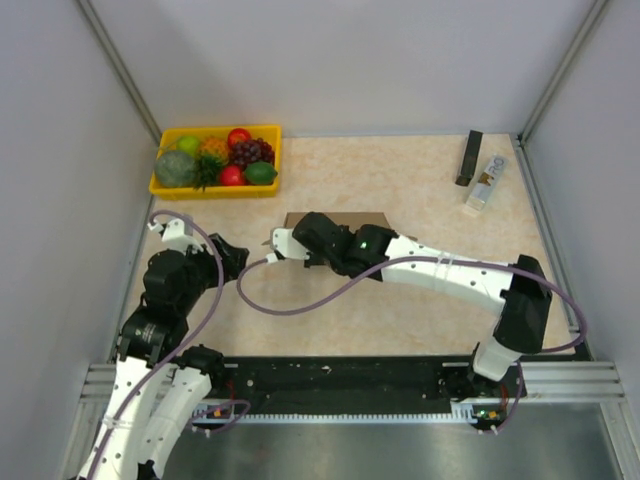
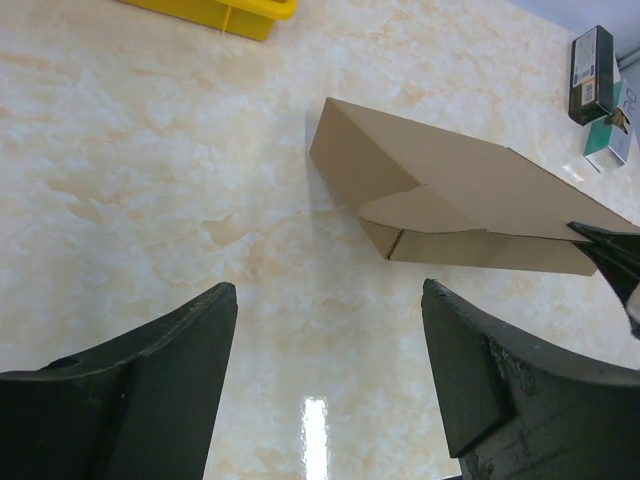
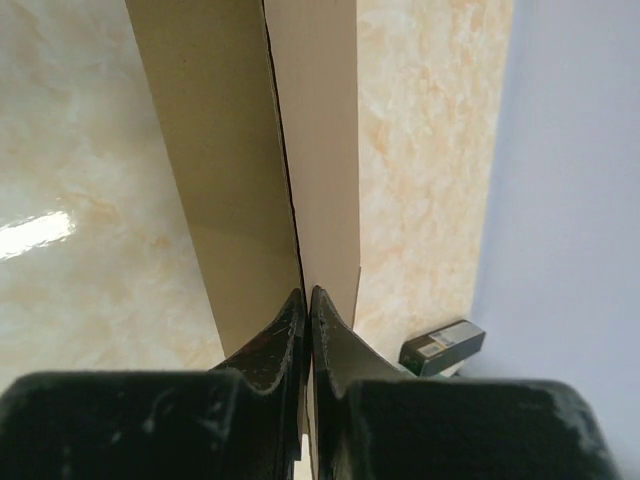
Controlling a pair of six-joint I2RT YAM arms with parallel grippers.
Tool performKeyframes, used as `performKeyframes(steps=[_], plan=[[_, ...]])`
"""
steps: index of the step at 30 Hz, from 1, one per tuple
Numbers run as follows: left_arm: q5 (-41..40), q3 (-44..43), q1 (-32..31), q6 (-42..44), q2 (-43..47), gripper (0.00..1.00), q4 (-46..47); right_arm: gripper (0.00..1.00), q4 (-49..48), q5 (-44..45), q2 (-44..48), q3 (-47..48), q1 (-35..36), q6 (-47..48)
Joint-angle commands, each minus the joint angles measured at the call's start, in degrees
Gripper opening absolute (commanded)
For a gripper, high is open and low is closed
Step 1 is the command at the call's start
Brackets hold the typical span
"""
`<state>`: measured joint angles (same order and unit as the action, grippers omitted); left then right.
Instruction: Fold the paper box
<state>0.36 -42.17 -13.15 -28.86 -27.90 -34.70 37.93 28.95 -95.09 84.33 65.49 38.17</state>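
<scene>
Note paper box (image 1: 340,218) lying low on the surface (image 1: 400,180), about mid-field, near yellow fruit tray (image 1: 215,190) but apart from it. Find right pincer (image 3: 308,300) clenched on the cardboard, at the seam between two panels along the box's long side. Find left pincer (image 2: 330,380) released wide, hovering over bare surface short of the box's near corner, not touching it.

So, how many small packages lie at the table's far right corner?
2: a dark package at the far side, and a pale package beside it, slightly right and nearer.
</scene>
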Motion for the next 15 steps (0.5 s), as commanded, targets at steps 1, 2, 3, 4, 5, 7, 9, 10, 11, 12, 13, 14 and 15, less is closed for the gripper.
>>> performKeyframes(steps=[1, 2, 3, 4, 5, 7, 9, 10, 11, 12, 13, 14, 15], plan=[[-1.6, -3.1, 0.3, 2.9, -0.4, 0.79, -0.1, 0.0, 10.3, -12.3, 1.5, 6.7, -3.2, -5.4], [-1.5, -3.4, 0.3, 3.1, -0.5, 0.79, 0.0, 0.0, 11.0, -13.3, 1.3, 8.5, -3.7, -5.7], [-1.3, -3.5, 0.3, 3.3, -0.6, 0.79, -0.1, 0.0, 11.6, -15.5, 1.0, 9.3, -4.1, -6.3], [-1.2, -3.5, 0.3, 3.6, -0.6, 0.79, 0.0, 0.0, 13.2, -16.5, 0.9, 10.1, -5.2, -6.5], [-0.6, -3.4, 0.3, 4.0, -0.8, 0.79, 0.4, 0.0, 13.7, -17.7, 0.8, 11.4, -5.8, -7.1], [2.9, -3.2, 0.3, 5.9, -0.8, 0.79, 1.6, 0.0, 15.1, -20.6, 0.3, 12.6, -7.8, -7.6], [8.4, -2.4, 0.3, 8.1, -1.3, 0.78, 4.4, 0.0, 15.9, -24.0, -0.4, 14.4, -9.3, -8.2], [10.4, -2.2, 0.3, 11.0, -1.5, 0.78, 5.4, 0.0, 16.3, -25.2, -1.3, 15.1, -9.9, -8.3], [12.6, -2.0, 0.3, 12.7, -2.2, 0.79, 6.6, 0.0, 16.9, -26.3, -1.8, 16.2, -11.3, -8.5], [19.3, -1.7, 0.2, 15.0, -2.6, 0.79, 9.4, 0.0, 17.1, -28.0, -2.2, 16.6, -11.7, -8.5], [23.2, -1.3, 0.2, 20.5, -3.0, 0.79, 11.0, 0.0, 17.3, -28.7, -3.1, 17.1, -12.3, -8.6], [27.1, -0.6, 0.2, 23.1, -4.0, 0.78, 12.4, 0.0, 17.5, -28.8, -3.4, 17.4, -13.2, -8.5], [31.4, -0.6, 0.2, 25.6, -4.6, 0.77, 13.3, 0.0, 17.9, -30.4, -4.0, 17.7, -13.7, -8.5]])
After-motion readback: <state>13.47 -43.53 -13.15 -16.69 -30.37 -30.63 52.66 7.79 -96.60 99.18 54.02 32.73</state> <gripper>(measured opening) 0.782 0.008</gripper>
